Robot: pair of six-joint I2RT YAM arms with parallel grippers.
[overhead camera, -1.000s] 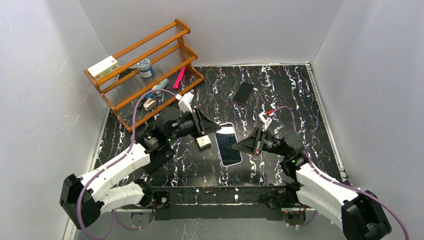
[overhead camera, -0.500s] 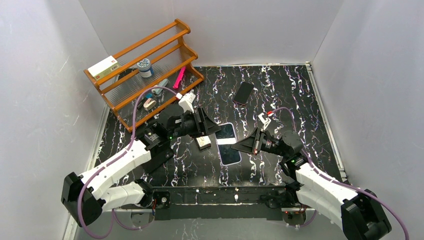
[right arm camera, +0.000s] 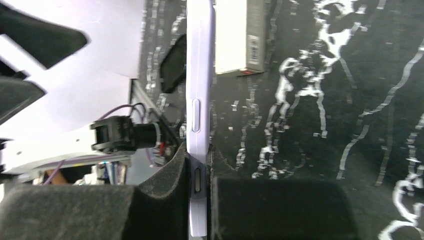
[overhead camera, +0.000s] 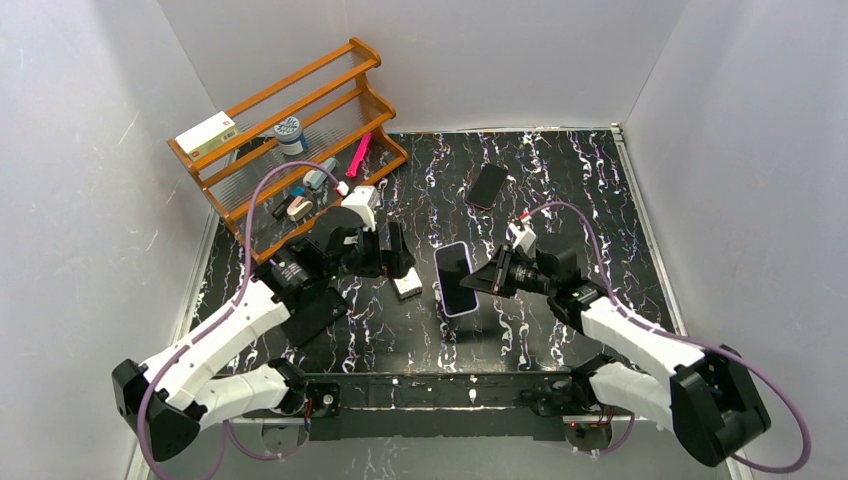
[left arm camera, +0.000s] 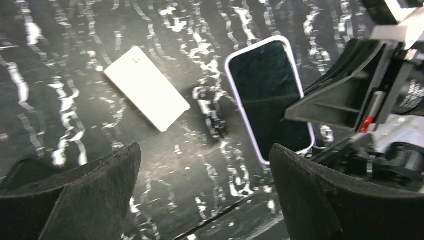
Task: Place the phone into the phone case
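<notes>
The phone (overhead camera: 455, 278), dark-screened with a pale lilac case round its rim, is raised off the black marbled table (overhead camera: 560, 180) and held screen up. My right gripper (overhead camera: 488, 281) is shut on its right end. The right wrist view shows the case's side edge (right arm camera: 199, 100) with its buttons, clamped between the two pads (right arm camera: 200, 200). My left gripper (overhead camera: 397, 252) stands wide open just left of the phone, touching nothing. In the left wrist view the phone (left arm camera: 267, 90) lies ahead between the spread fingers (left arm camera: 75, 200), with the right gripper (left arm camera: 345, 100) on its far side.
A small white box (overhead camera: 407, 286) lies on the table between the left gripper and the phone. A second dark phone-shaped slab (overhead camera: 487, 185) lies at the back. The wooden rack (overhead camera: 290, 130) with small items stands at back left. White walls enclose the table.
The left gripper opened, let go of the phone and drew back to the left. The right gripper, still shut on it, lowered the phone.
</notes>
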